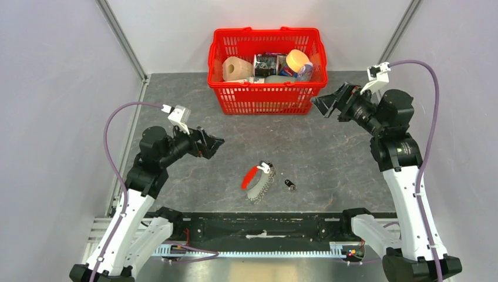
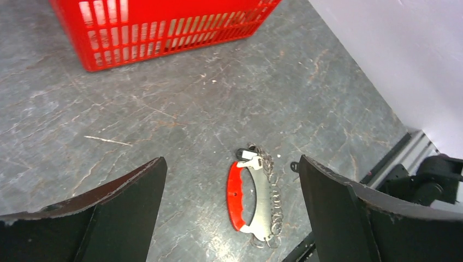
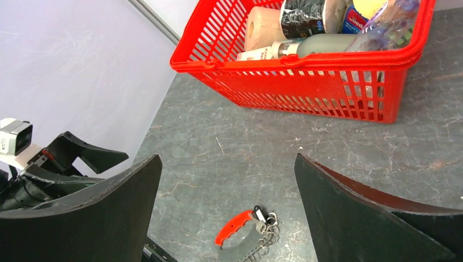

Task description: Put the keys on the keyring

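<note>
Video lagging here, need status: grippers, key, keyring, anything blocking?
Left gripper, right gripper open, empty, above table. Key lies beside keyring, apart, not attached. Basket far back, not in the way.

Lab test cell: white panel walls (image 1: 53, 88); aluminium posts (image 1: 121, 38); grey tabletop (image 1: 329, 147)

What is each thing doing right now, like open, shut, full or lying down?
Left claw: open, holding nothing.
Right claw: open, holding nothing.
Red-strapped keyring with silvery chain and white tag: lying flat on the grey table, untouched.
Tiny black-headed key: lying beside the keyring, apart from it, not on it.
Red plastic basket: upright, with things packed inside.
</note>
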`<action>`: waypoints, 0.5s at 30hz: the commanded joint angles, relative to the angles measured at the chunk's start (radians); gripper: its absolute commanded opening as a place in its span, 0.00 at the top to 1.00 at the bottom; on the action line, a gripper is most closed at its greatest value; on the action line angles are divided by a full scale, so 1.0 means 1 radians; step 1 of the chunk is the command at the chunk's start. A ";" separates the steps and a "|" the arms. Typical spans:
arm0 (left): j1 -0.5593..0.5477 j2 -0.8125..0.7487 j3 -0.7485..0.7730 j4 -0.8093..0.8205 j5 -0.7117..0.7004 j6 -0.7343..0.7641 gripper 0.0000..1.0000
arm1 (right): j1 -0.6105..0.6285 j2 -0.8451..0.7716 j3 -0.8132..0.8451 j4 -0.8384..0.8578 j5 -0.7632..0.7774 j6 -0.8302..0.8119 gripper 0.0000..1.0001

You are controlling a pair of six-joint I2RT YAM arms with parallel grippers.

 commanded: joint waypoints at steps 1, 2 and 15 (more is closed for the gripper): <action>0.004 -0.002 0.006 0.068 0.128 -0.033 0.03 | 0.000 0.033 -0.015 -0.032 -0.002 0.023 0.01; 0.004 0.000 0.007 0.067 0.138 -0.032 0.03 | 0.000 0.038 -0.014 -0.036 0.012 0.038 0.01; -0.015 0.030 0.132 0.001 0.226 -0.035 0.03 | 0.000 -0.070 0.004 -0.200 0.019 0.020 0.01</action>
